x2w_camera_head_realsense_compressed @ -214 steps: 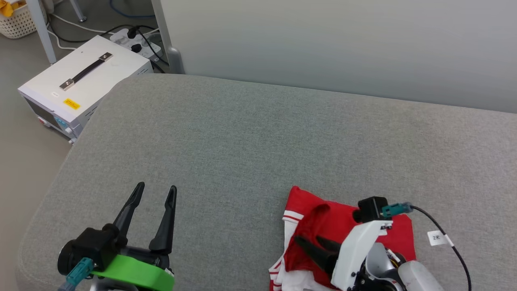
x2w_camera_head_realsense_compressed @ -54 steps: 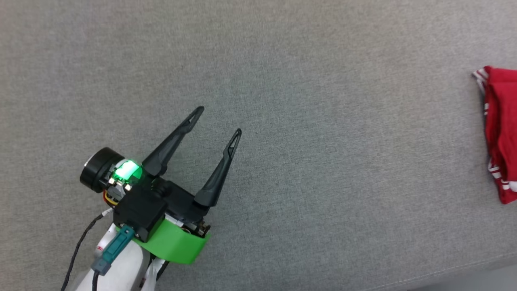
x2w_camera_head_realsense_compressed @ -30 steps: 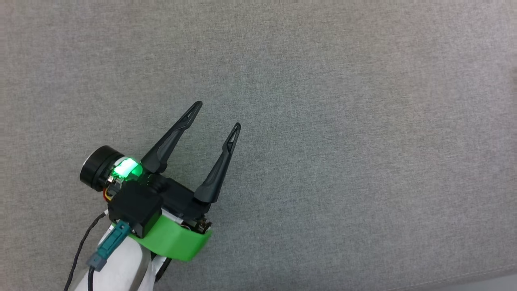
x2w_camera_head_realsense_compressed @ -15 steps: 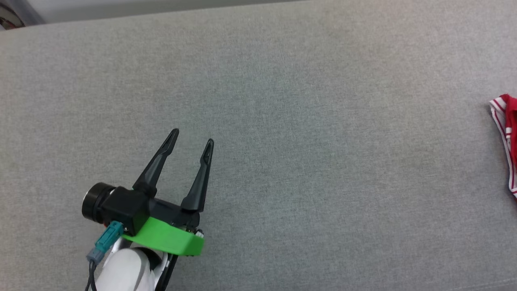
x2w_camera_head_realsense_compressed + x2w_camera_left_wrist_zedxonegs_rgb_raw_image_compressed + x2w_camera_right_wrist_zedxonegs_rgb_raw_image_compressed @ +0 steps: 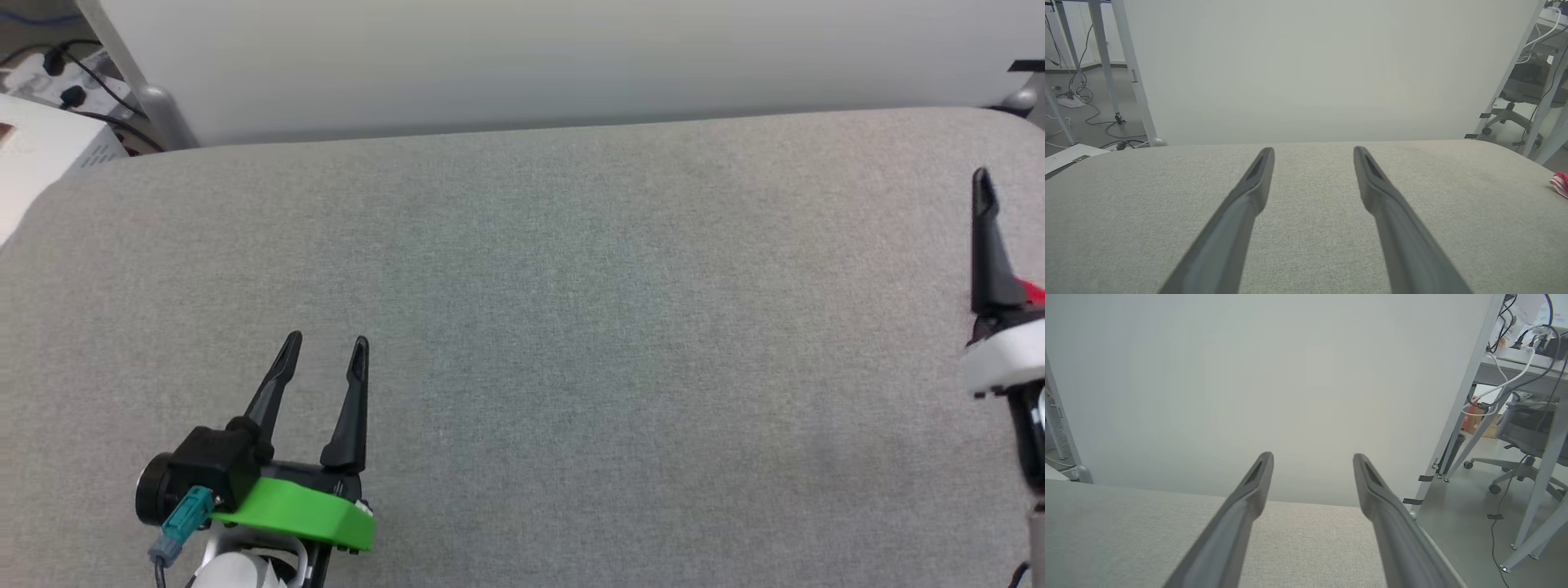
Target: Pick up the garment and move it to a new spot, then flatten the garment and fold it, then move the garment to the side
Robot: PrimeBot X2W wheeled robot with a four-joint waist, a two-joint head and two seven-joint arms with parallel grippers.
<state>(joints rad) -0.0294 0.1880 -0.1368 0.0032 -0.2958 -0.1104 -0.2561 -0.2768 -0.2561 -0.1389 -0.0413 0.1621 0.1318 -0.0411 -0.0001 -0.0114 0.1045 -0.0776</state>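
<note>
Garment [image 5: 1560,183]: red sliver at desk [image 5: 571,286] right edge, by right fingers [image 5: 1249,490]; well right of left fingers [image 5: 353,400]. Both pairs spread wide, empty. Right arm nearer; long axis hidden.

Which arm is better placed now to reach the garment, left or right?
Right, most likely. The right gripper stands open next to the red garment at the head view's right edge. The left gripper, open too, is far across the grey cushion.
</note>
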